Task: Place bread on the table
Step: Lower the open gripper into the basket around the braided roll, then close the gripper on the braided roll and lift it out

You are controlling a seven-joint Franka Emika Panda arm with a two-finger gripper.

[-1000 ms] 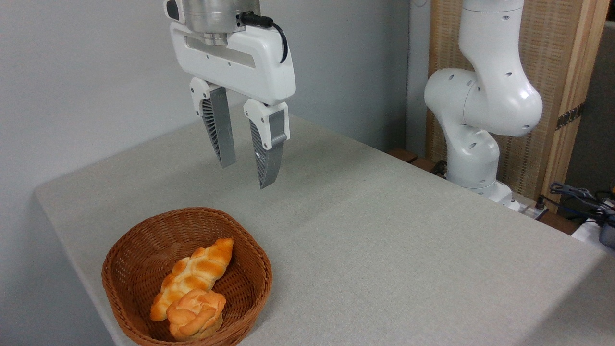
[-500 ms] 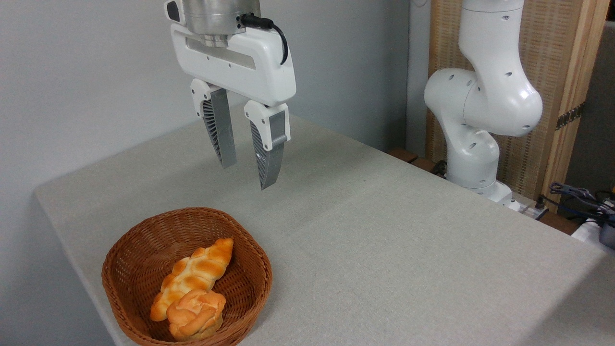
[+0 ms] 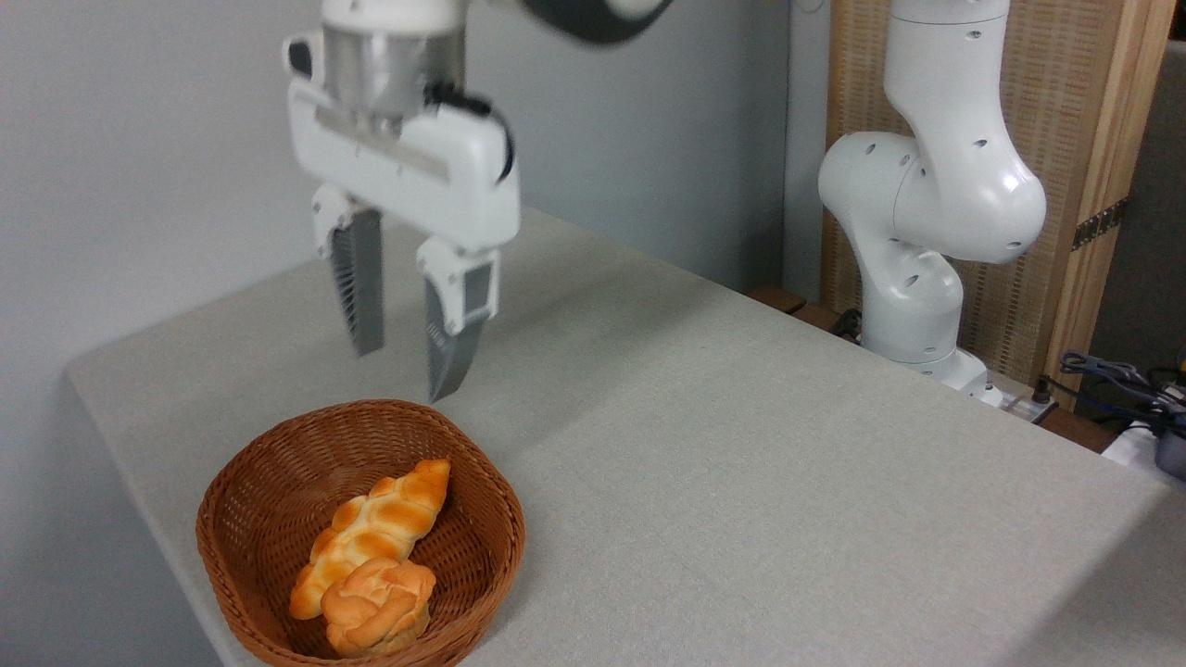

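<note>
Pale grey walls stand behind a large table (image 3: 741, 463) covered in light grey-beige textured fabric, seen from a single fixed camera looking down across it. On the right, the white jointed base of the robot arm (image 3: 927, 204) rises in front of a wood-framed woven panel (image 3: 1093, 139), with a few cables (image 3: 1112, 380) at the far right edge.

At the near left corner of the table sits a brown wicker basket (image 3: 241, 519). Inside it lies the bread (image 3: 375, 528), a long braided golden-orange loaf, set diagonally with one tapered end pointing up toward the far right. A short round knotted bun (image 3: 378, 604) rests against its near end, touching it.

Above the far rim of the basket hangs the gripper (image 3: 405, 375) (slightly blurred), pointing downward. Its two grey ribbed fingers (image 3: 359, 287) are fully open and hold nothing. The fingertips are clear of the basket and well above the bread.
</note>
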